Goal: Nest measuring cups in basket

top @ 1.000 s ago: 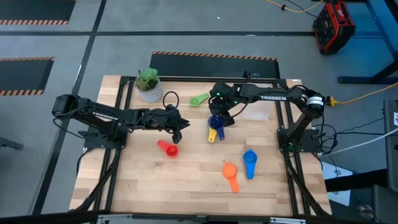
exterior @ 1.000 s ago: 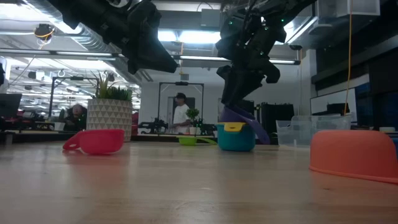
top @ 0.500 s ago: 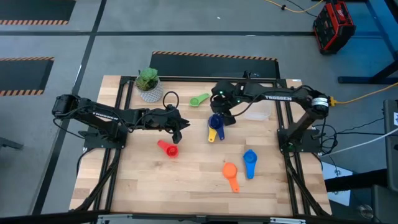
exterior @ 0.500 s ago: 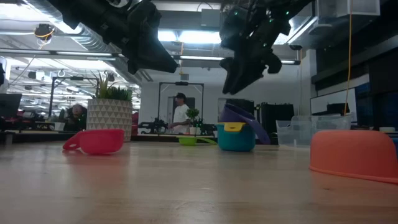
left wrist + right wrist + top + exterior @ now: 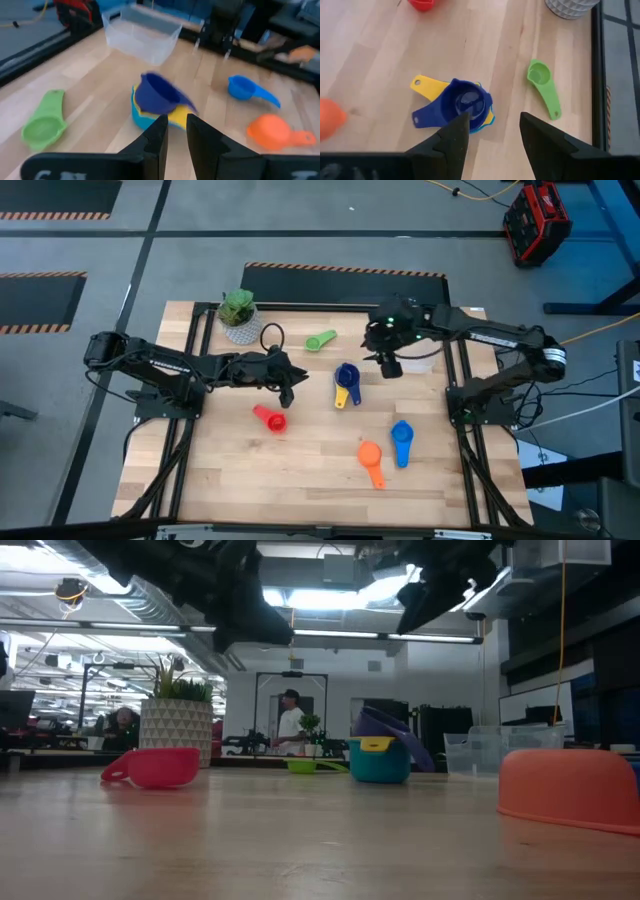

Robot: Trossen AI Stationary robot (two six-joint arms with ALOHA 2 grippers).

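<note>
While the right gripper hangs empty between the nested stack and the basket, the high view shows the stack of dark blue over yellow cups lying just to its left on the desk, handles pointing toward the front edge. The left gripper waits near the red cup, which it is closer to than the right arm is. Half a second ago the right gripper stood over the stack; it has since pulled away toward the basket.

From the low view, the stack sits alone on the desk, both arms raised above it, whereas a second ago the right gripper reached down to it.

Looking past the left wrist's nearly closed, empty fingers, the stack lies ahead, the basket beyond it.

Through the right wrist's half-open, empty fingers, the stack lies below, with the green cup beside it.
</note>
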